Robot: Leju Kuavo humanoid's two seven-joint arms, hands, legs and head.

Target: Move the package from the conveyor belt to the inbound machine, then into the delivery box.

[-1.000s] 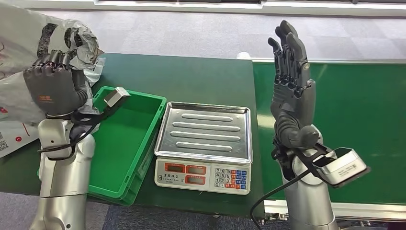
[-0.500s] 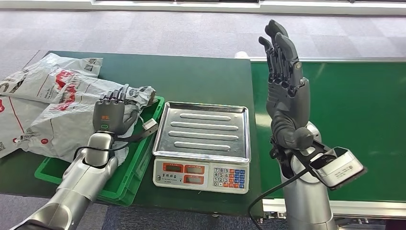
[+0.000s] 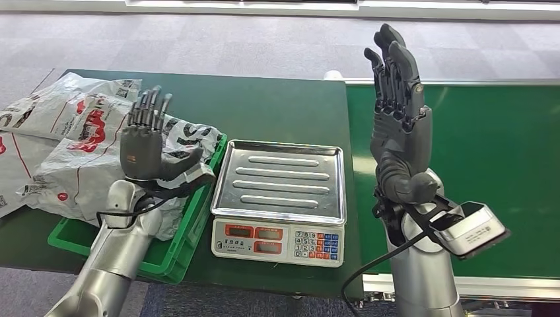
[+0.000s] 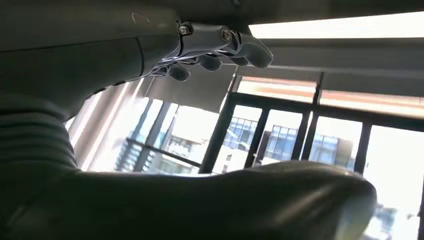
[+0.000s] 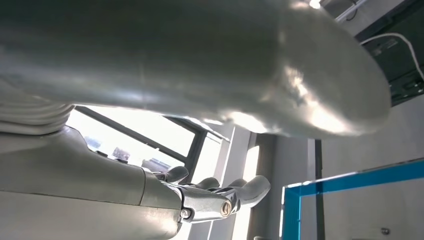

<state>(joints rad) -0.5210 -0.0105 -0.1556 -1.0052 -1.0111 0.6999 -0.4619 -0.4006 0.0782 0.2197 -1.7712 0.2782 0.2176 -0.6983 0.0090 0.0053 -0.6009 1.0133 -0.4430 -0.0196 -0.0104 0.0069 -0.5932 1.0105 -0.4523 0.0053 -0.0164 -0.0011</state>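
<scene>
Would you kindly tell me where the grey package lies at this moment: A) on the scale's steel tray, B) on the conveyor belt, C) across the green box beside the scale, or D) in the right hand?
C: the package lies across the green box, spilling onto the table, with the open left hand raised just above it; the scale tray is bare and the right hand holds nothing.

Silver arms, seemingly dark-grey hands.
</scene>
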